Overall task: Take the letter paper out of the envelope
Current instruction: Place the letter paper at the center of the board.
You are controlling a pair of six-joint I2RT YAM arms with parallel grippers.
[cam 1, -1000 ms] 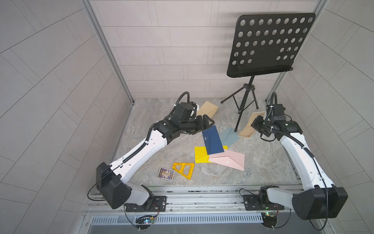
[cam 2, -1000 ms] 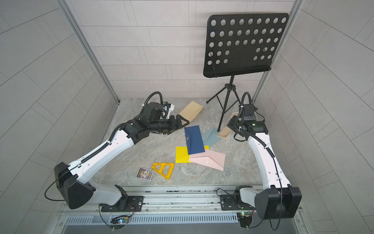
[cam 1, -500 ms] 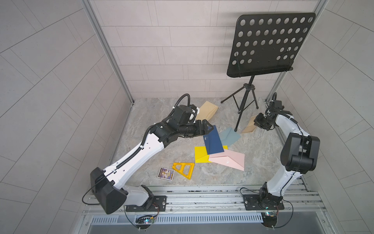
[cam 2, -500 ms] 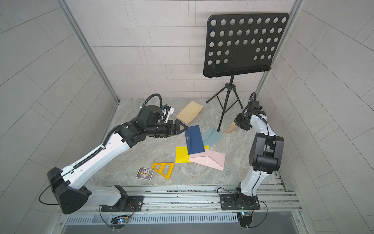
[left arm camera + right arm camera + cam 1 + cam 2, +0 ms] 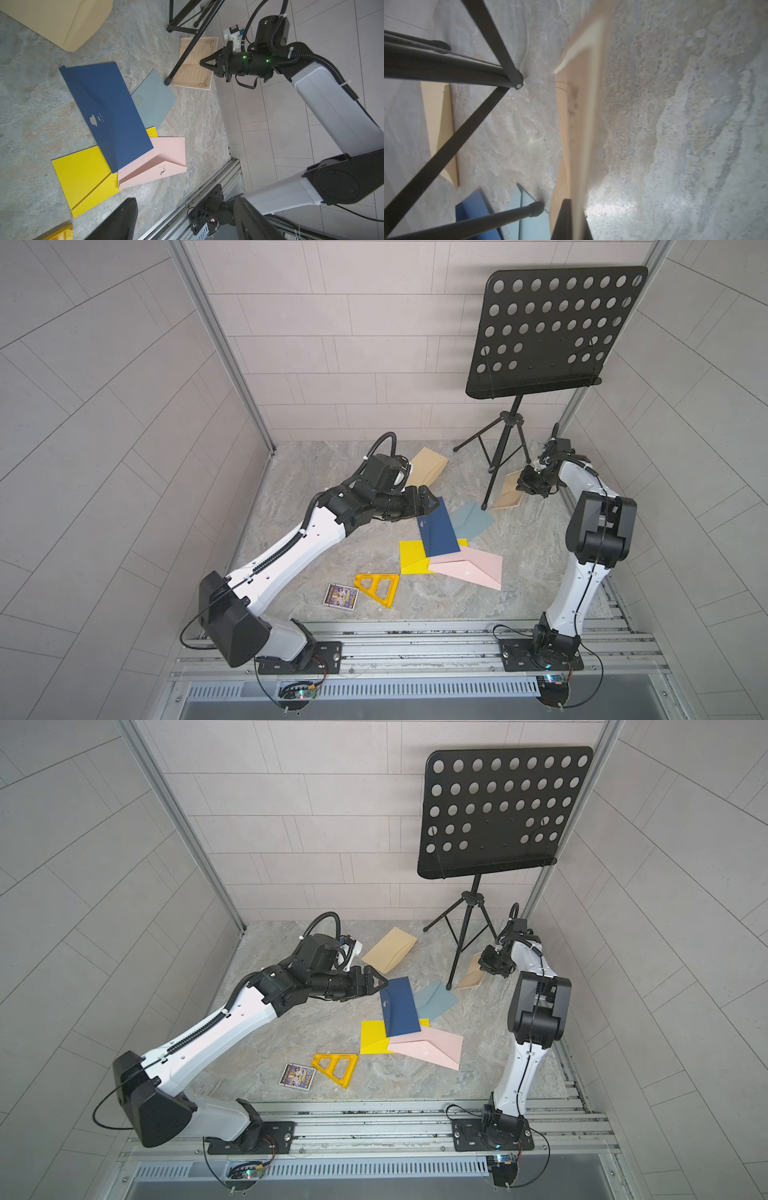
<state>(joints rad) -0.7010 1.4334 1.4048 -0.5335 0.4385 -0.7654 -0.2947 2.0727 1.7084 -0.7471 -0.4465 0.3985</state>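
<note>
Up goes the right arm's elbow since a second ago. It now stands folded tall over its base, with the right gripper still out at right-centre in both top views. Its jaws are pinched shut on the letter paper, biting the edge nearest the side wall. In the right wrist view the sheet runs blurred straight out from between them.

The left gripper has drifted a touch lower in frame. It hangs empty with its fingers spread, just beside the upper corner of the navy envelope.

The paper lies partly under the music stand, clear of every envelope.

I'd call it thin, light and floppy. It should crease or tear under a hard tug, so an edge pinch and a gentle draw suit it best.

Room is tight. The music stand leg slants across the sheet in the left wrist view, with its foot planted just beside a corner. The wall sits close behind the gripper. The best open stretch looks to be the bare tabletop at lower right of the top views.
</note>
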